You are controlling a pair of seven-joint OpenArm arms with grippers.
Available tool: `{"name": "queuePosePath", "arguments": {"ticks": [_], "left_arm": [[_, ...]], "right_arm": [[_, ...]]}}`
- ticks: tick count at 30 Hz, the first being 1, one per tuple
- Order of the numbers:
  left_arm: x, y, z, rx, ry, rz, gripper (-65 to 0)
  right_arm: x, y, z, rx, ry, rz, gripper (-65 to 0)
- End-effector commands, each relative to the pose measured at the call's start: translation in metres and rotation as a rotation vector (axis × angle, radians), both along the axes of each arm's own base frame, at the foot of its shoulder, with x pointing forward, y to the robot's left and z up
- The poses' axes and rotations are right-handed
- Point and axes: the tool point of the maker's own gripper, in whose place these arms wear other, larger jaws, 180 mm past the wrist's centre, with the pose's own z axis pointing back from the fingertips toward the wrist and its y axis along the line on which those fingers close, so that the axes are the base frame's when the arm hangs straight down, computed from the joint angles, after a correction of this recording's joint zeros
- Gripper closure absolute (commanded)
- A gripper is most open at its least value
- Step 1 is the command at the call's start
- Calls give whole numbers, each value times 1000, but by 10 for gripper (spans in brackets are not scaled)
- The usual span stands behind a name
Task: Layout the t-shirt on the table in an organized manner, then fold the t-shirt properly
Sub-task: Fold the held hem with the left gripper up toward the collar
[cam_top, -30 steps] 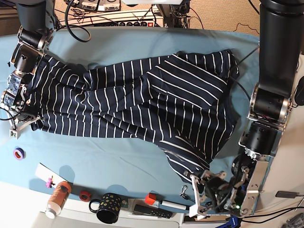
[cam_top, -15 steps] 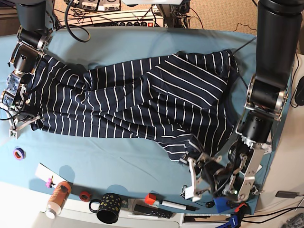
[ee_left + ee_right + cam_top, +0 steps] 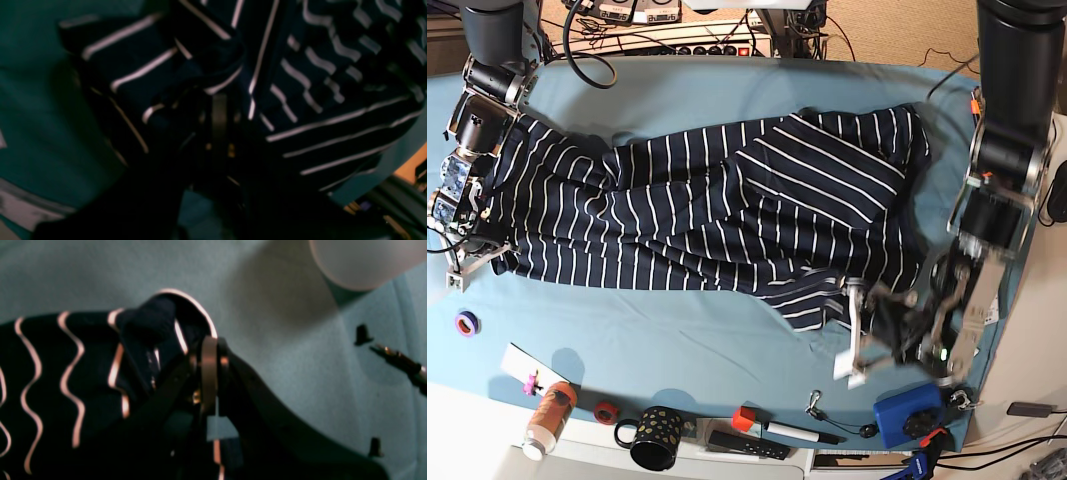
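Both end effectors, left (image 3: 855, 330) and right (image 3: 472, 255), were clamped on the rumpled t-shirt (image 3: 727, 210), spread unfinished on the counter (image 3: 727, 90), folding not begun.

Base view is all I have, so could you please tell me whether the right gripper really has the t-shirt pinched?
Observer: Yes. The right wrist view shows the right gripper shut on a bunched edge of the t-shirt, with the fabric humped up just above its tips.
Operator: Thank you. Does the left gripper have fabric too?
Observer: It does. In the left wrist view the left gripper is shut, with striped folds gathered around its tips, though that picture is dark and blurred.
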Motion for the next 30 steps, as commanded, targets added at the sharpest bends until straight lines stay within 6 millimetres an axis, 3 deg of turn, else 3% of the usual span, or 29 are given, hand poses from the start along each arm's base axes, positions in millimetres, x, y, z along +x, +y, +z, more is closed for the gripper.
{"name": "queuePosePath", "arguments": {"ticks": [1, 5, 7, 12, 17, 22, 30], "left_arm": [[6, 3, 12, -2, -47, -4, 0], [-16, 16, -17, 51, -37, 58, 0], [-23, 22, -21, 34, -57, 114, 0], [-29, 50, 4, -79, -206, 325, 0], [-51, 75, 24, -149, -311, 426, 0], [-83, 62, 26, -178, -339, 395, 0], [-128, 3, 51, -335, -398, 353, 0]], "right_arm": [[11, -14, 27, -35, -65, -7, 0], [11, -14, 27, -34, -64, -7, 0], [11, -14, 27, -34, -64, -7, 0], [10, -14, 26, -32, -57, -8, 0], [10, -14, 26, -31, -56, -8, 0], [10, -13, 26, -28, -59, -9, 0], [10, -13, 25, -28, -57, -9, 0]]}}
